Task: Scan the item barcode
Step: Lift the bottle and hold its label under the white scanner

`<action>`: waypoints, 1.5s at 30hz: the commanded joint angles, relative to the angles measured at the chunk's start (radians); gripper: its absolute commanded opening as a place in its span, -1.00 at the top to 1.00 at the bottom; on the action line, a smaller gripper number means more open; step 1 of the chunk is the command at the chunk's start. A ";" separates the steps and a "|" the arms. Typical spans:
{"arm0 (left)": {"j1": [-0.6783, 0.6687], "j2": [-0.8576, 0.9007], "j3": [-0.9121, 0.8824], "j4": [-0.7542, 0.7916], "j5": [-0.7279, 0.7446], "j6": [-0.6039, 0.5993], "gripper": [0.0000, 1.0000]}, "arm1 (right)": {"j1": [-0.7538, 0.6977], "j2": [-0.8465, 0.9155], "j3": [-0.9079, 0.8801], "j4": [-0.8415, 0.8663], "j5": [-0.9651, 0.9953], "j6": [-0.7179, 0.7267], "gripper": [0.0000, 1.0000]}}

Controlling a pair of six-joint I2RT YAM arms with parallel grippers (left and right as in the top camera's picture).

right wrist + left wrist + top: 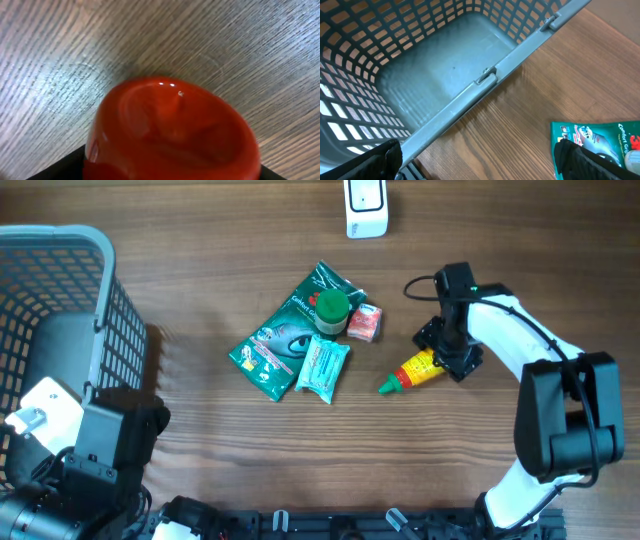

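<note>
A sauce bottle (415, 370) with a yellow-red body and a green cap lies on its side on the wooden table, right of centre. My right gripper (447, 360) sits over its base end. In the right wrist view the bottle's red base (170, 130) fills the space between the black fingers (55, 170); whether they press on it does not show. The white scanner (366, 208) stands at the far edge. My left gripper (480, 162) hangs open over bare wood beside the basket, holding nothing.
A grey mesh basket (60, 240) stands at the left, its rim (485, 80) close to my left fingers. A green packet (283, 338), a green-lidded jar (332, 308), a pale teal pack (323, 367) and a small red packet (364, 323) lie mid-table.
</note>
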 commanded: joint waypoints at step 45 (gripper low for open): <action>0.008 -0.003 0.000 -0.001 -0.016 -0.016 -1.00 | -0.089 0.062 0.144 0.518 -1.047 -0.493 0.35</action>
